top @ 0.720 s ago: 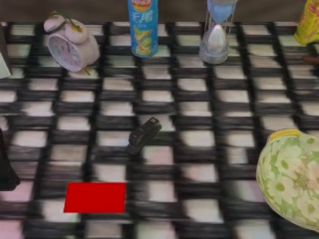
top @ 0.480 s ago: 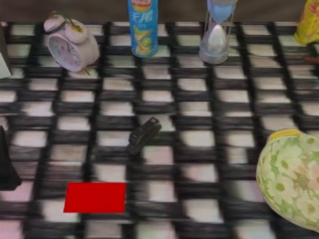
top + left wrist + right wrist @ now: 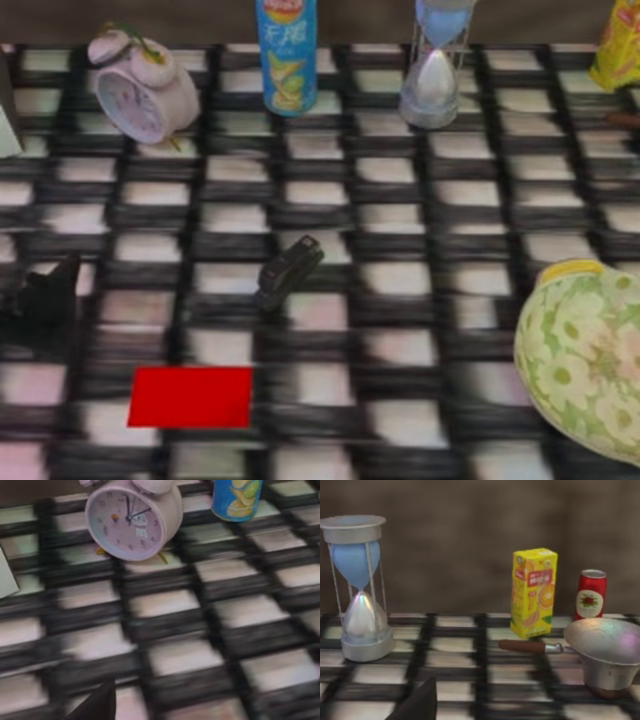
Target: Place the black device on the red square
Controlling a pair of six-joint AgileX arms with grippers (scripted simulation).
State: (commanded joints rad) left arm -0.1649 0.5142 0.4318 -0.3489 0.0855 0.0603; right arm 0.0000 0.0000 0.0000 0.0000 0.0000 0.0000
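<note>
Desk inventory, as I read it remotely. Black device (image 3: 289,271): lying free on the checkered desk (image 3: 400,330) near its middle, tilted, up and right of the red square (image 3: 190,396) and apart from it. My left gripper (image 3: 45,295): low at the desk's left edge, well apart from the device, holding nothing; whether its fingers are parted I cannot tell. Right gripper: not seen from above. Pink alarm clock (image 3: 145,88): far left.

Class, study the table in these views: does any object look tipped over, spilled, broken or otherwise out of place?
Nothing stands out. The alarm clock, hourglass and juice carton stand upright; the black device lies flat on the table, apart from the red square.
</note>
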